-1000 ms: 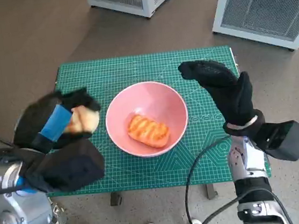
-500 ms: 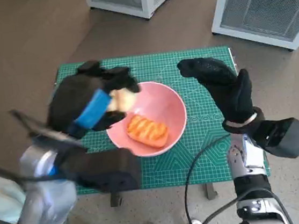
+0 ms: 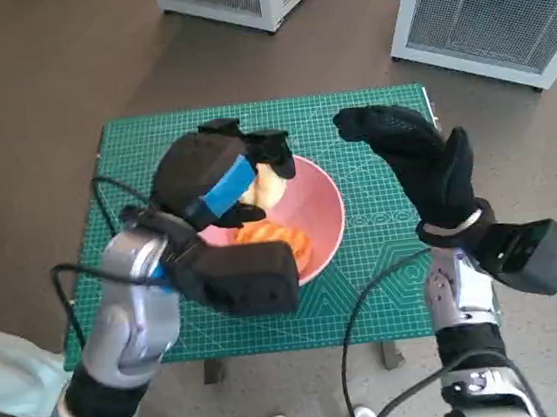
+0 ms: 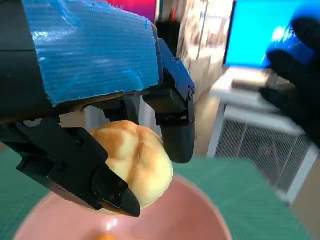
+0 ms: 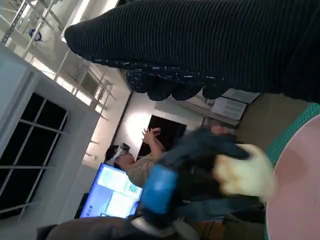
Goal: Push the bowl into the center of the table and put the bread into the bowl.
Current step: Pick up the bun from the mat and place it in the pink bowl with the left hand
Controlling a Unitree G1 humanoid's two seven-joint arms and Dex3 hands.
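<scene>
A pink bowl (image 3: 322,216) sits near the middle of the green mat (image 3: 140,144). Inside it lies an orange striped bread piece (image 3: 280,238), partly hidden by my left arm. My left hand (image 3: 217,178) hovers over the bowl's far-left rim and grips a pale round bread roll (image 3: 270,184). In the left wrist view the roll (image 4: 131,167) sits between black fingers (image 4: 176,132) above the bowl (image 4: 190,217). My right hand (image 3: 416,165) is raised beside the bowl's right side, fingers spread, holding nothing. The right wrist view shows the roll (image 5: 246,175) and the bowl's rim (image 5: 292,190).
White slatted cabinets (image 3: 482,4) stand on the floor beyond the table. A black cable (image 3: 365,304) runs over the mat's front edge near my right forearm. A person (image 5: 137,162) sits far off in the right wrist view. Pale cloth (image 3: 6,380) shows at the lower left.
My left hand has carried the roll from the mat's left side rightward, to over the bowl. The right hand has stayed raised in place.
</scene>
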